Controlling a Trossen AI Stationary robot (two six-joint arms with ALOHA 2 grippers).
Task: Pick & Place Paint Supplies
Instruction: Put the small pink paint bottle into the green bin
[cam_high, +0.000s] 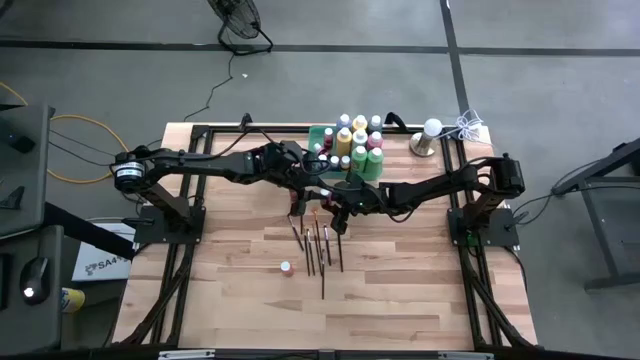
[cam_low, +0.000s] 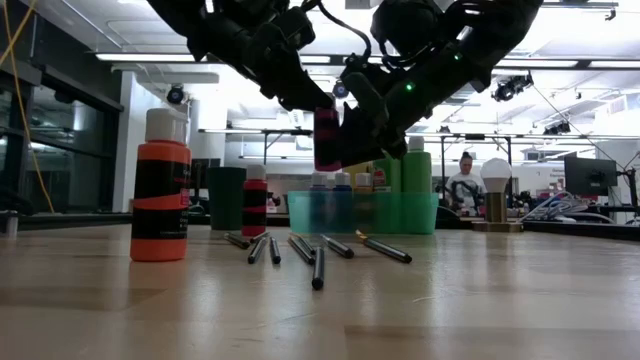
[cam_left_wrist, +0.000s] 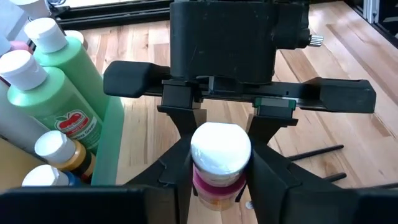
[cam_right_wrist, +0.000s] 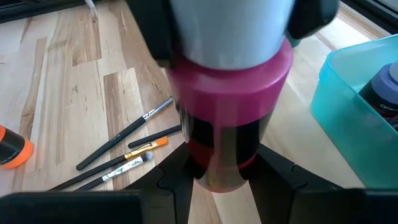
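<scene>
A pink paint bottle (cam_low: 327, 140) with a white cap (cam_left_wrist: 221, 148) stands upright in the air between my two grippers, near the green tray (cam_high: 322, 135) full of bottles. My left gripper (cam_high: 305, 190) comes from the left and is shut at its cap end. My right gripper (cam_high: 337, 205) comes from the right and is shut lower on its body. An orange bottle (cam_low: 160, 190) and a red bottle (cam_low: 255, 200) stand on their bases on the table. Several paintbrushes (cam_high: 318, 248) lie flat on the wood in front of the tray. My left gripper pinches the pink bottle at its cap and neck (cam_left_wrist: 196, 163), one finger on each side. The fingers slant down from the table's left side. My right gripper pinches the bottle's lower body (cam_right_wrist: 200, 155) between its two fingers (cam_right_wrist: 171, 180), slanting down from the table's right side. The bottle stands upright, lifted clear of the table.
A dark round cup (cam_low: 227, 198) stands behind the red bottle. A small lamp-like object (cam_high: 428, 138) and a coiled white cable (cam_high: 468, 126) sit at the far right corner. Bare wood lies toward the near edge, past the brushes.
</scene>
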